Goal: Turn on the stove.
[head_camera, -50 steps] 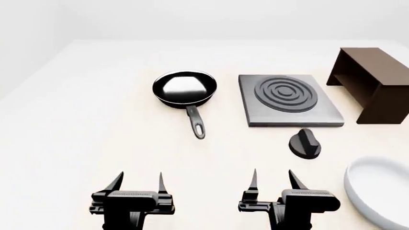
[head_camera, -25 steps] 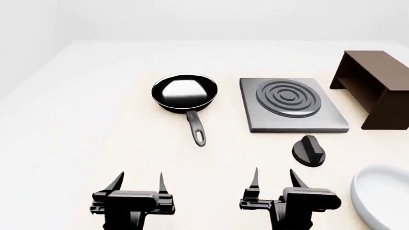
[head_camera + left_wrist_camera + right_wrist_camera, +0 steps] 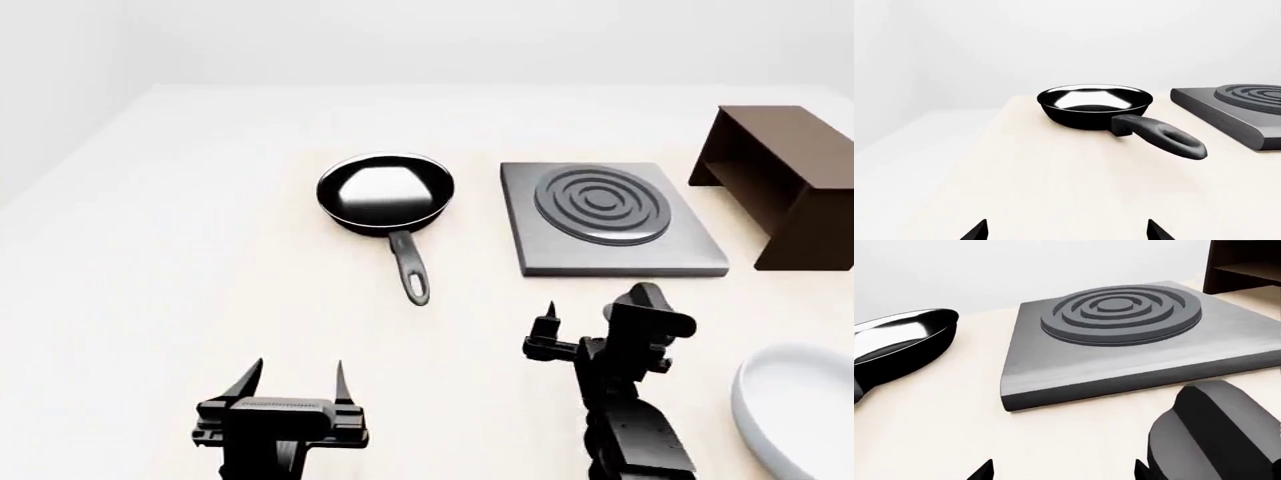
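Left gripper point(image 3: 291, 385): low over the pale table point(image 3: 174, 250), its two pointed fingers apart with nothing between them. In the left wrist view only the two fingertips point(image 3: 977, 231) show, with bare tabletop between them.

Frying pan point(image 3: 384, 192): black, shallow, standing ahead of the left gripper and slightly to its right, well apart from it. Its handle point(image 3: 410, 267) points back toward the robot. The bowl of the pan shows only a bright reflection; nothing lies in it.

Right gripper point(image 3: 594, 335): raised farther forward than the left one, fingers apart. Its left finger point(image 3: 546, 325) stands clear over the table; its right finger is hard to separate from the dark shape of the knob point(image 3: 650, 303), and contact cannot be judged. In the right wrist view the knob point(image 3: 1217, 435) fills the side by the right fingertip, a black ridged cap on the table, very near the gripper.

Stove point(image 3: 607, 215): a flat grey square slab directly ahead of the right gripper, beyond the knob, to the right of the pan and apart from it. Its round burner point(image 3: 601, 207) is made of dark concentric rings.

Wooden box point(image 3: 781, 180): brown, open-sided, beyond the stove's right edge. Its visible interior holds nothing.

White bowl point(image 3: 798, 405): at the right of the right gripper, partly cut off by the frame; its visible part is empty.
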